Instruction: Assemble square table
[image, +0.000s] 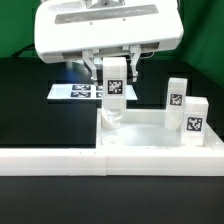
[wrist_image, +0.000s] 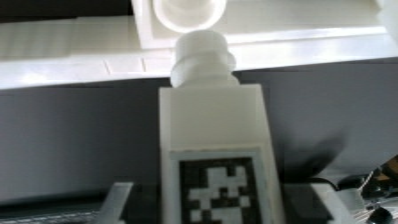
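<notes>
- The square tabletop (image: 150, 135) is lying flat right under the gripper, against the white border wall (image: 60, 158).
- Behind our gripper, the marker board (image: 75, 92) is sitting on the black table (image: 40, 115).
- Our gripper (image: 114, 72) is clamping one leg (image: 115, 88) upright, its screw tip (wrist_image: 201, 55) touching or just above the corner hole (wrist_image: 187, 14).
- Two more legs (image: 177, 96) (image: 194, 118) are standing on the tabletop, well off towards the exterior view's right.
</notes>
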